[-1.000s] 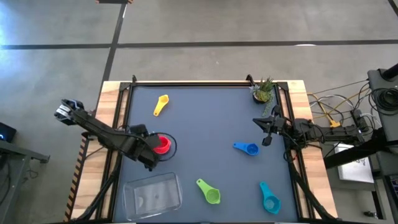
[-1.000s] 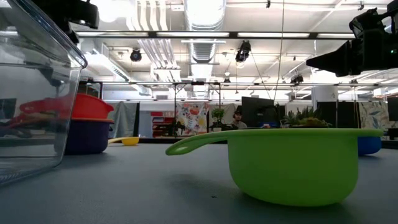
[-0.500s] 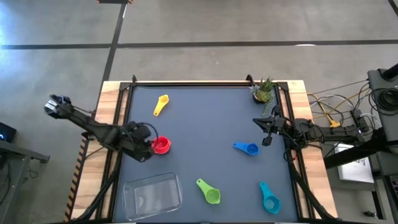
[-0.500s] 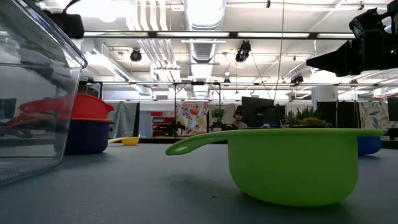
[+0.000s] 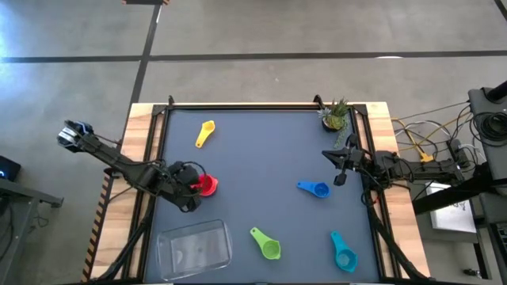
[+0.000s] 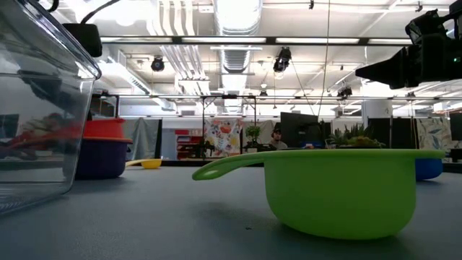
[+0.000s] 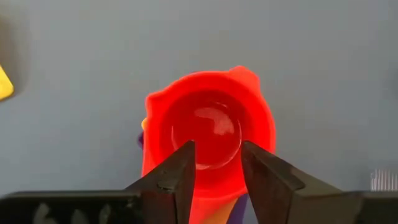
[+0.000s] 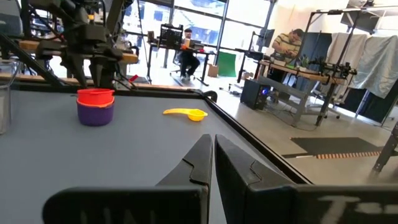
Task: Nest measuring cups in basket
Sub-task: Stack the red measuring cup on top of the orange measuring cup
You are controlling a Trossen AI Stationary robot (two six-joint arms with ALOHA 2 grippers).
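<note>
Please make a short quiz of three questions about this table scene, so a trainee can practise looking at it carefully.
1. True or false: the clear basket already holds a cup.
2. Which cup lies nearest the small potted plant? A) the yellow cup B) the blue cup C) the teal cup
3. On what does the left gripper close its fingers?

Key
1. False: the basket is empty.
2. B.
3. On the handle side of the red cup, the top of a stack with an orange cup and a purple cup under it. The right gripper waits shut near the table's right edge.
</note>
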